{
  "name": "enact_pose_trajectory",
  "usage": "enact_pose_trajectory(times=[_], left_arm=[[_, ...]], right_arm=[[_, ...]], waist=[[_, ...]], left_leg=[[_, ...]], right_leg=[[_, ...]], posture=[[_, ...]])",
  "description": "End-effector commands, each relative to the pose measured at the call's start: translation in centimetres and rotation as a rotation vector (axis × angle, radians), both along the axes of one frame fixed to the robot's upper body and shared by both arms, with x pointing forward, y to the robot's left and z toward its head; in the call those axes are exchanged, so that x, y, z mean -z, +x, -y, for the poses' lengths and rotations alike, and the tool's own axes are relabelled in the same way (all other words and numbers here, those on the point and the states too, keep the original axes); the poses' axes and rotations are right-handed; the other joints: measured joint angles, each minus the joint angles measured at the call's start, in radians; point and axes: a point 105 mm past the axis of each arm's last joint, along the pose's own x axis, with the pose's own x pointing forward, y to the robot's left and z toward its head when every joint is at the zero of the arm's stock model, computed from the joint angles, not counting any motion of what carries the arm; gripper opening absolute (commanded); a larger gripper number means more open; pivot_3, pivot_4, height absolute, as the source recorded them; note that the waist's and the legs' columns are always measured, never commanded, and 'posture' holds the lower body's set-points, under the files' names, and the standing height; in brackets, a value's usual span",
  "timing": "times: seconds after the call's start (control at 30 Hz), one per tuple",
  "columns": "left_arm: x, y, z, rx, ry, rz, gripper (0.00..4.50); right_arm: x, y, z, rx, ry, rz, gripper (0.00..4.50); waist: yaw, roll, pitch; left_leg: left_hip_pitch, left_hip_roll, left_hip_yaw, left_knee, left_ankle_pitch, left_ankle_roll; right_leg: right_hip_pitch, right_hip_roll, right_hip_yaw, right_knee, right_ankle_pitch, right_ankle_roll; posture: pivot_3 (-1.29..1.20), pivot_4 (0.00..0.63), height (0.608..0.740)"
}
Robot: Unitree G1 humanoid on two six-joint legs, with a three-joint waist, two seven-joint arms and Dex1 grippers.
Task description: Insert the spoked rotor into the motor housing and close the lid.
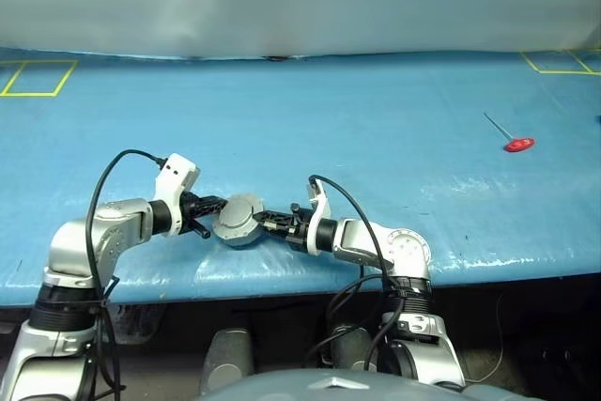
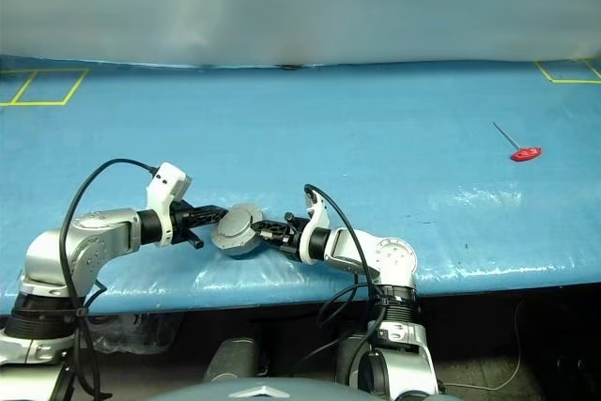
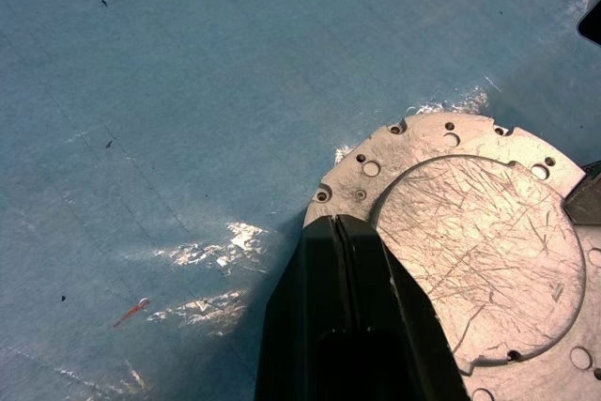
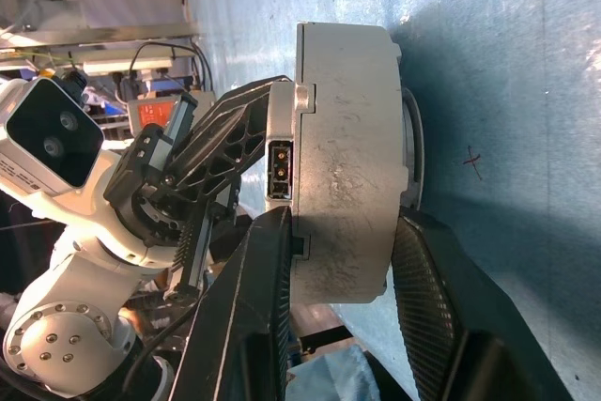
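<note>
The motor housing (image 1: pixel 237 221) hangs just above the blue table's near edge, between both arms. The lid (image 3: pixel 479 260) lies flat against it, showing its scratched plain face with a raised centre. My left gripper (image 1: pixel 208 218) is shut empty at the housing's rim, fingers pressed together (image 3: pixel 340 232). From the other side, my right gripper (image 1: pixel 268 223) straddles the housing (image 4: pixel 343 138), one finger (image 4: pixel 268 269) on the lid side and the other against the opposite face. The spoked rotor is hidden.
A red-handled tool (image 1: pixel 517 145) lies far off to the right on the blue table (image 1: pixel 376 119). Yellow tape squares (image 1: pixel 38 77) mark the far corners. The table's front edge (image 1: pixel 488 274) runs just below both hands.
</note>
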Motion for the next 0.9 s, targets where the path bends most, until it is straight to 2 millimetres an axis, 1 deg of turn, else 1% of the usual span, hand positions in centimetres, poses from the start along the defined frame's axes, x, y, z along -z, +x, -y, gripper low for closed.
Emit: enact_pose_trajectory(times=[0.03,0.17,0.3,0.37,0.4,0.53,0.6,0.7,0.83,0.9], left_arm=[[2.4,-1.9,1.9,0.064,-0.045,-0.122,0.00],[1.6,-2.0,1.7,0.051,-0.066,-0.093,0.00],[0.0,-1.7,1.1,0.010,-0.096,-0.028,0.00],[-0.9,-1.6,0.6,-0.033,-0.111,0.016,0.00],[-1.1,-1.5,0.5,-0.048,-0.113,0.029,0.00],[-2.9,-1.4,-0.8,-0.168,-0.166,0.134,0.00],[-3.9,-1.5,-1.5,-0.240,-0.216,0.193,0.00],[-4.7,-2.0,-2.2,-0.341,-0.300,0.246,0.00],[-5.3,-3.0,-2.9,-0.470,-0.436,0.310,0.00],[-5.0,-3.6,-2.9,-0.542,-0.530,0.308,0.00]], right_arm=[[-1.2,-2.8,-3.7,-0.102,0.126,0.002,1.20],[-1.3,-2.6,-3.5,-0.088,0.136,0.005,1.20],[-1.1,-2.4,-3.2,-0.069,0.138,-0.001,1.20],[-1.1,-2.4,-3.0,-0.059,0.140,-0.004,1.20],[-1.1,-2.3,-3.0,-0.055,0.141,-0.005,1.20],[-1.1,-1.9,-2.6,-0.015,0.158,-0.011,1.20],[-1.1,-1.7,-2.4,-0.001,0.163,-0.016,1.20],[-1.0,-1.7,-2.2,0.010,0.168,-0.025,1.20],[-1.0,-1.6,-1.9,0.024,0.176,-0.032,1.20],[-1.2,-1.2,-1.6,0.047,0.182,-0.028,1.20]], waist=[[0.000,0.000,0.000],[-0.001,0.000,0.000],[-0.003,0.000,0.000],[-0.006,0.000,0.000],[-0.007,0.000,0.000],[-0.008,-0.001,0.001],[-0.007,-0.002,0.001],[-0.007,-0.003,0.001],[-0.006,-0.003,0.001],[-0.005,-0.004,0.001]], left_leg=[[0.000,0.000,0.000,0.000,0.000,0.000],[0.000,0.000,0.000,0.000,0.000,0.000],[-0.003,0.000,0.000,0.000,0.000,0.000],[-0.008,0.000,0.001,0.001,0.000,0.000],[-0.010,0.000,0.001,0.001,0.000,0.000],[-0.013,0.000,0.002,0.001,0.000,0.000],[-0.013,0.000,0.002,0.002,0.000,0.000],[-0.013,0.000,0.002,0.003,0.000,0.000],[-0.013,-0.001,0.002,0.005,0.000,0.000],[-0.013,-0.001,0.002,0.006,0.000,0.000]], right_leg=[[0.000,0.000,0.000,0.000,0.000,0.000],[0.000,0.000,0.000,0.000,0.000,0.000],[-0.002,0.000,0.000,0.000,0.000,0.000],[-0.007,0.001,0.000,0.001,0.001,0.002],[-0.009,0.001,0.000,0.002,0.004,0.006],[-0.011,0.001,0.000,0.002,0.004,0.006],[-0.011,0.001,0.000,0.003,0.004,0.006],[-0.011,0.001,0.000,0.004,0.004,0.006],[-0.011,0.001,0.000,0.005,0.004,0.006],[-0.011,0.001,0.001,0.006,0.005,0.006]], posture=[[0.00,0.150,0.740],[0.00,0.150,0.740],[0.00,0.150,0.740],[0.00,0.150,0.740],[0.00,0.150,0.740],[0.00,0.150,0.740],[0.00,0.150,0.740],[0.00,0.150,0.740],[0.00,0.150,0.740],[0.00,0.150,0.740]])
